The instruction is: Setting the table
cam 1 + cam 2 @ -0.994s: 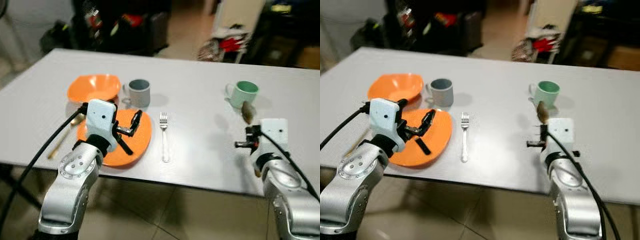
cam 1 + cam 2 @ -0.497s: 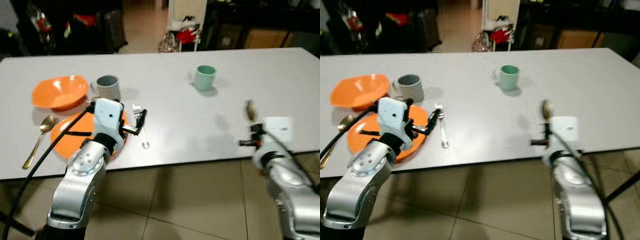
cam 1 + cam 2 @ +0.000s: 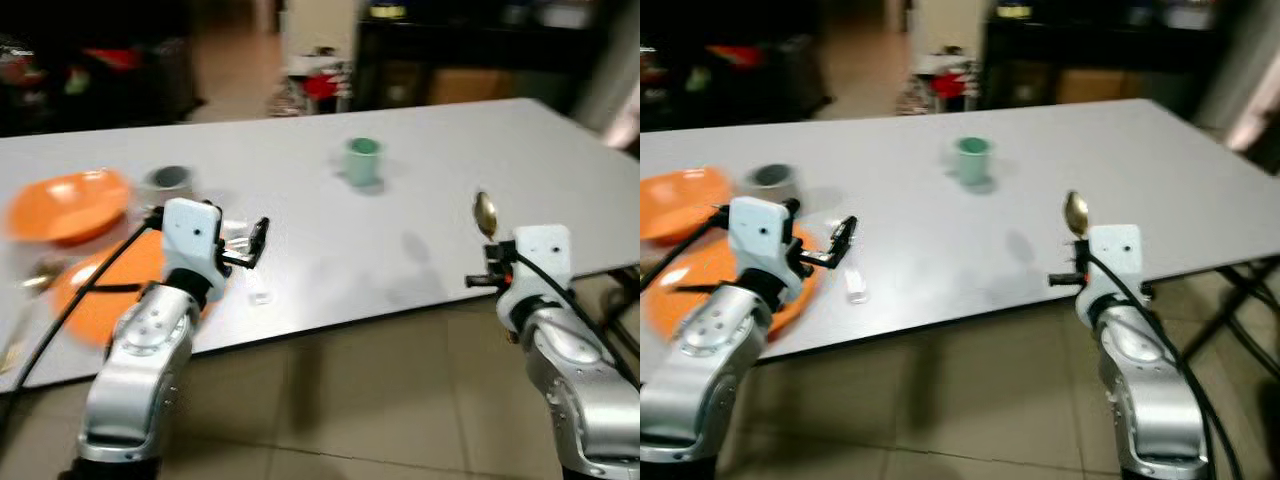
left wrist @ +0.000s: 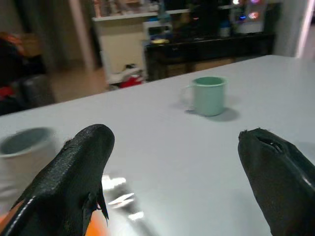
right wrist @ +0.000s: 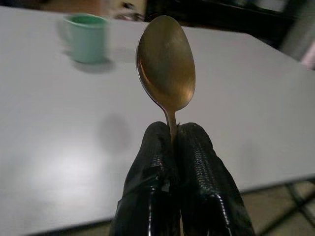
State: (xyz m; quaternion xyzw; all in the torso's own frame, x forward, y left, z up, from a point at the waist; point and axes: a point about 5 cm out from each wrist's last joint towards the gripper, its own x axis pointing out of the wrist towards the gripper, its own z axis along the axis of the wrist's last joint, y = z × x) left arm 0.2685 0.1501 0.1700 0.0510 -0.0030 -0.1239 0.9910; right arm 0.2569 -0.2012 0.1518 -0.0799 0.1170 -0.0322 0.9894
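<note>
My right gripper (image 5: 171, 132) is shut on the handle of a gold spoon (image 5: 166, 64), which stands bowl-up above the table's near edge (image 3: 485, 212). A green mug (image 3: 362, 160) sits further back on the white table (image 3: 440, 150), to the left of the spoon. My left gripper (image 3: 255, 243) hangs open and empty well above the table, over a clear-handled fork (image 4: 118, 196). To its left are a flat orange plate (image 3: 90, 300), a grey mug (image 3: 168, 180) and an orange bowl (image 3: 60, 205).
The table's near edge runs diagonally across the view, with tiled floor (image 3: 350, 400) below it. A table leg (image 3: 1230, 300) stands at the right. Dark furniture and clutter (image 3: 320, 80) line the far side. The left part of the picture is blurred.
The whole view has swung right, so the place setting now sits at the far left and the table's right end shows. The right gripper still holds the spoon upright; the left stays open.
</note>
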